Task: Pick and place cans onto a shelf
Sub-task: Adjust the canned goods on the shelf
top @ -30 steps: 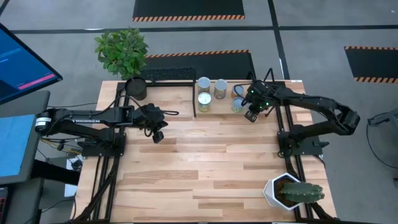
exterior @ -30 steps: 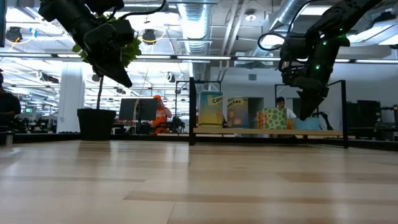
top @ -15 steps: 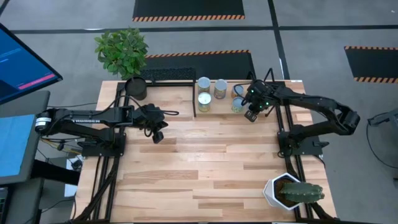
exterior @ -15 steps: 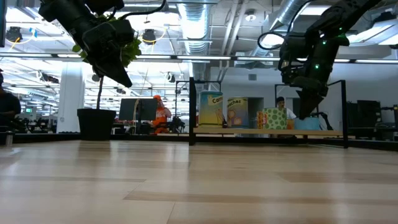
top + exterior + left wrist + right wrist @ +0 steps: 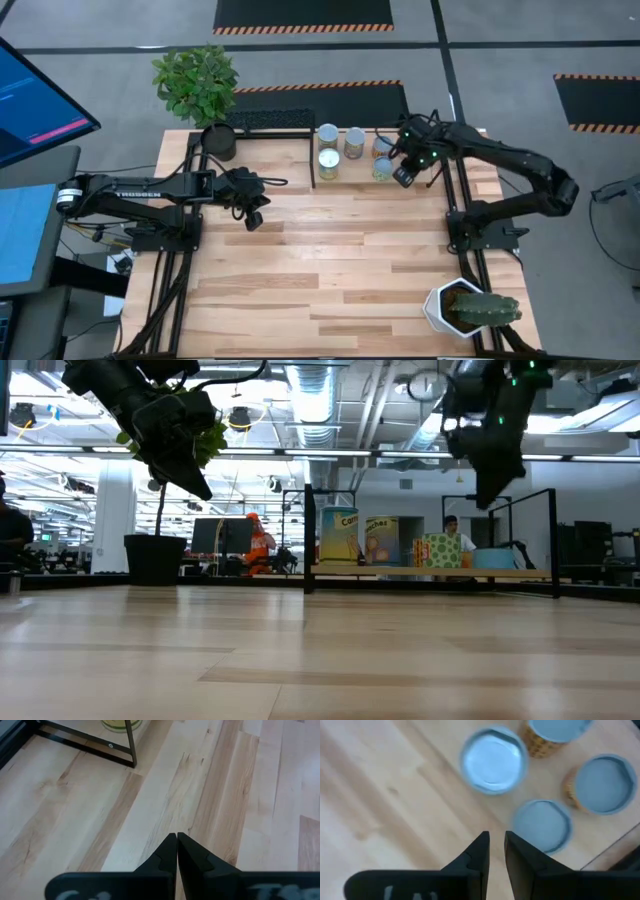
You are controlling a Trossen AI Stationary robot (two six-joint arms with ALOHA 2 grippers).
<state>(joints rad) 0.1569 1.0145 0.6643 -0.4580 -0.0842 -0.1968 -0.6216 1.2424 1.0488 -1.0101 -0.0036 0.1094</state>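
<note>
4 cans [image 5: 492,760] on shelf [image 5: 300,132] (wrist cam).

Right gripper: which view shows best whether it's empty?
Right wrist view: the right gripper has bare fingers, slightly apart, holding nothing above the cans. High view shows it small, over the shelf; low view only its dark outline.

- Five cans [image 5: 328,162] are showing on one shelf [image 5: 300,122].
- Two hands are showing: left hand [image 5: 254,220], right hand [image 5: 403,178].
- Two potted plants [image 5: 197,82] are standing.
</note>
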